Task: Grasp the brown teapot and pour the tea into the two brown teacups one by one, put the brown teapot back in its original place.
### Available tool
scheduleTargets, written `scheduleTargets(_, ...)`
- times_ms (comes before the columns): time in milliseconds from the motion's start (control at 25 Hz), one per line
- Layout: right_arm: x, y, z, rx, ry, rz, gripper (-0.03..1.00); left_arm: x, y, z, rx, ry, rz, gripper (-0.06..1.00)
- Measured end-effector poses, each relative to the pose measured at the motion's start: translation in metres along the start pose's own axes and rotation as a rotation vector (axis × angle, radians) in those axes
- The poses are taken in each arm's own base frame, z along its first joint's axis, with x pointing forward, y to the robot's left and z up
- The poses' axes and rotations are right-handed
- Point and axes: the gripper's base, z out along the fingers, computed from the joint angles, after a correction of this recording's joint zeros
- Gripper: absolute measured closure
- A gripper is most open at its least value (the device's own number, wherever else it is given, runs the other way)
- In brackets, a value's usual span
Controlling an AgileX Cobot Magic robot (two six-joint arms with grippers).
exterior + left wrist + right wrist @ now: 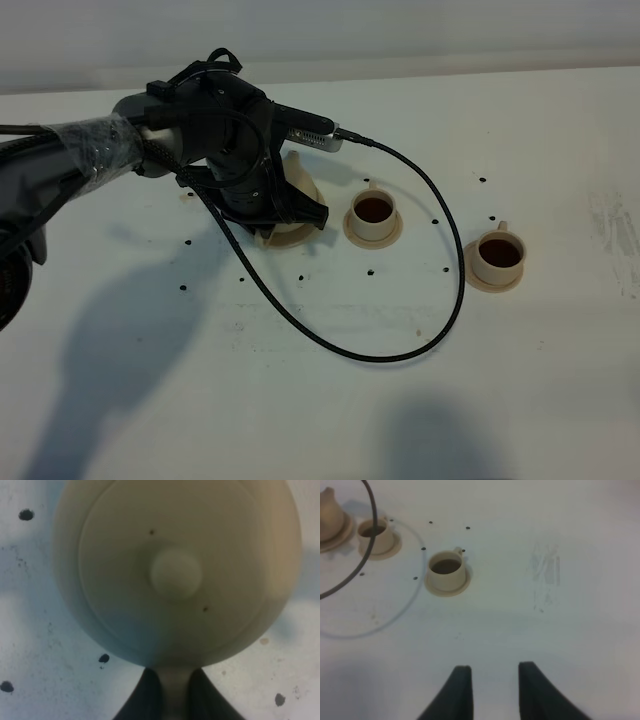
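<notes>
The brown teapot (175, 570) fills the left wrist view from above, lid knob at its centre. My left gripper (175, 682) is shut on its loop handle. In the high view the left gripper (272, 205) and its arm cover most of the teapot (303, 185), which appears to rest on the wide saucer (287, 237), its original place. The two brown teacups (373, 212) (498, 255) stand on their saucers to the right, both dark with tea. My right gripper (492, 672) hovers open over bare table, well short of the nearer teacup (446, 569) and the other teacup (374, 534).
A black cable (455, 270) loops from the left wrist over the table, passing between the two cups and curving in front of them. Small black dots mark the white table (560, 400). A scuffed patch (545, 570) lies right of the cups.
</notes>
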Motion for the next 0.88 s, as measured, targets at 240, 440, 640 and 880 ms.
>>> scheduleTargets(240, 0.0, 0.0, 0.0, 0.0, 0.0, 0.0, 0.75, 0.0, 0.0, 0.0, -0.003, -0.001, 0.003, 0.74)
scheduleTargets(440, 0.0, 0.0, 0.0, 0.0, 0.0, 0.0, 0.75, 0.003, 0.001, 0.0, -0.012, 0.034, 0.003, 0.5)
scheduleTargets(640, 0.0, 0.0, 0.0, 0.0, 0.0, 0.0, 0.75, 0.017, 0.008, -0.02, -0.051, 0.174, 0.029, 0.33)
scheduleTargets(880, 0.0, 0.0, 0.0, 0.0, 0.0, 0.0, 0.75, 0.031, 0.014, -0.042, -0.075, 0.306, 0.089, 0.31)
